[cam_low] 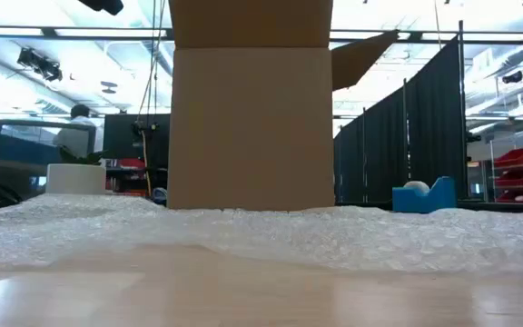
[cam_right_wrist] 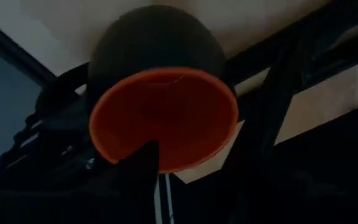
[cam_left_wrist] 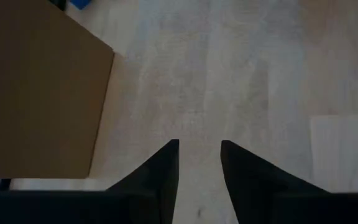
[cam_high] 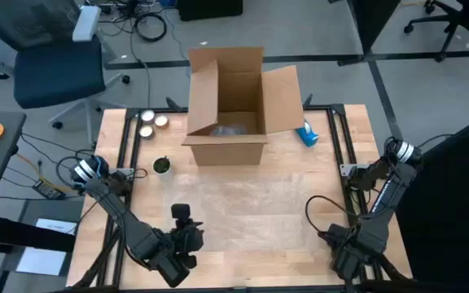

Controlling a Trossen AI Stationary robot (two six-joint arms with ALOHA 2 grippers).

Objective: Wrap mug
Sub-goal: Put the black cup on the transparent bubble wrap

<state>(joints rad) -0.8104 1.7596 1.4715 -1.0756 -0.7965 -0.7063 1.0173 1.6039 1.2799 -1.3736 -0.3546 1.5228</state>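
Near-left corner of table [cam_high: 243, 262]: left gripper [cam_high: 182, 238] hangs over the wood at the near edge of the bubble wrap [cam_high: 251, 203]. Its 2 fingers [cam_left_wrist: 160, 171] stand a narrow gap apart, nothing between them, nothing touched.

Far-left: 3 small pale round items [cam_high: 148, 122] by the frame rail, and 1 small dark round object [cam_high: 162, 166] just left of the box; can't tell what it is.

Centre: cardboard box [cam_high: 226, 102] upright at the far edge, flaps open, something clear inside. Bubble wrap lies flat from the box front toward the near edge, with bare wood on both sides. Low view shows the sheet [cam_low: 334, 238] rumpled, with the box [cam_low: 251, 127] right behind it.

Right of box: blue tape dispenser [cam_high: 306, 135], close to the right flap.

Near-right corner: right gripper [cam_high: 344, 252] sits by the black frame rail, off the wrap. Right wrist view shows the mug [cam_right_wrist: 163, 118], dark outside and orange inside, mouth toward the camera. 1 finger [cam_right_wrist: 143, 158] crosses the rim into the opening, so it looks pinched by the wall.
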